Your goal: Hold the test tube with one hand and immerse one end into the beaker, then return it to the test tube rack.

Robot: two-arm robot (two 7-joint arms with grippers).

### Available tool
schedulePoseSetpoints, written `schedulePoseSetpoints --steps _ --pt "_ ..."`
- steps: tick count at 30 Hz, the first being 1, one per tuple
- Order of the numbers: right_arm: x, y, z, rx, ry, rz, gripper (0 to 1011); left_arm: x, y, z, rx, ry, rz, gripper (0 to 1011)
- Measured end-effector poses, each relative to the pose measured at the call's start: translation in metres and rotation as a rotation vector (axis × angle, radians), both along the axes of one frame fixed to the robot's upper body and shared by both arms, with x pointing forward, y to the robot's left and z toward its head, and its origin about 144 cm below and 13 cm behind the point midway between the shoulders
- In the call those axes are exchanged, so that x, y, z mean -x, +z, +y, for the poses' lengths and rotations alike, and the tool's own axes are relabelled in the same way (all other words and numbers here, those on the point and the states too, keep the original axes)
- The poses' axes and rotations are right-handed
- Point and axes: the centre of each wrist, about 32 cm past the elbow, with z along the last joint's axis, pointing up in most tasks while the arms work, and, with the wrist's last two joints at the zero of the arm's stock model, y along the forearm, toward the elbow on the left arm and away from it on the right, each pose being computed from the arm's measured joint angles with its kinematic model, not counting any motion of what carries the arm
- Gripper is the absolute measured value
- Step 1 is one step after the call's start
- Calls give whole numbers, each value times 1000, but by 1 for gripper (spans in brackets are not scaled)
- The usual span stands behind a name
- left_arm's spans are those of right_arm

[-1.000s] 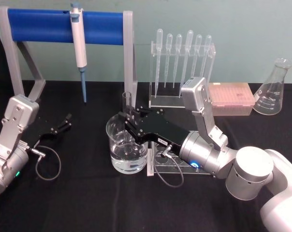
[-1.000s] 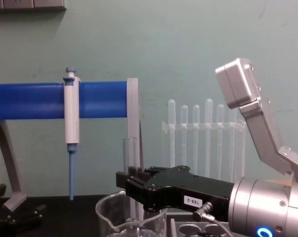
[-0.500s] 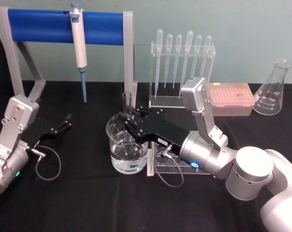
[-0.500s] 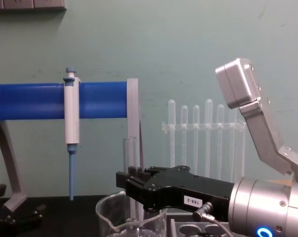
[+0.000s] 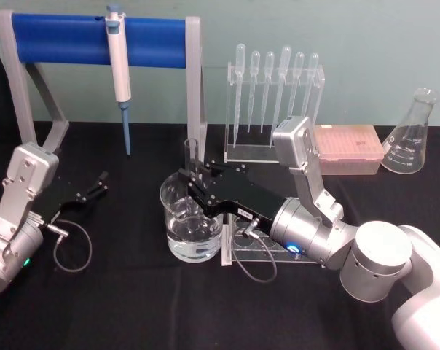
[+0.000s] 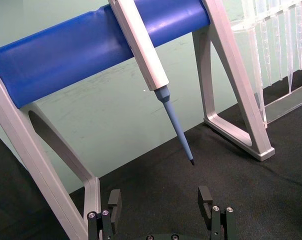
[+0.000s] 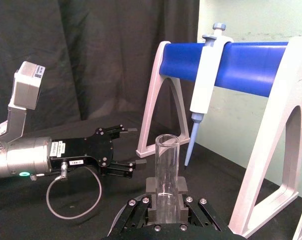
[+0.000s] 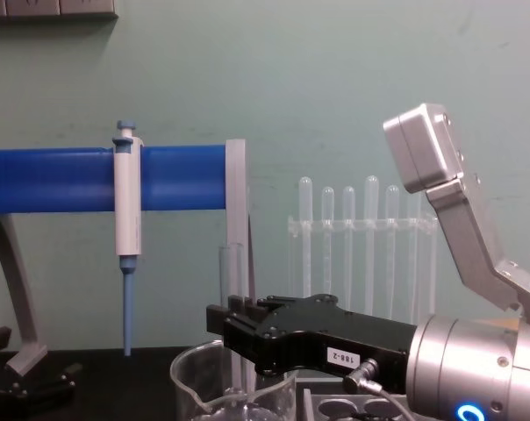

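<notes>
Jaws of the right gripper are pinched tight on the test tube, holding it upright, open rim standing clear above them. Straight beneath the jaws sits the beaker, water in its bottom, and the tube drops down inside its rim. The tube's lower end is lost behind the black fingers and the glass, so whether it reaches the water can't be told. A white label back of the jaws reads "188-2".

Beyond the jaws hangs a pipettor on a blue-barred stand; further right, a row of pipettes, a pink box and a flask. The rack lies behind the jaws, mostly covered by the arm.

Well off to their left, the left gripper rests low over the black table, its jaws spread and empty.
</notes>
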Motion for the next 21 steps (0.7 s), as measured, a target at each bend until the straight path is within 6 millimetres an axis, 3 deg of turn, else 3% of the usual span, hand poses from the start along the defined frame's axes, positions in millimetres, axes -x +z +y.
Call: schedulePoseSetpoints --steps 21 --pt "0 0 0 0 0 0 226 0 0 0 0 0 0 1000"
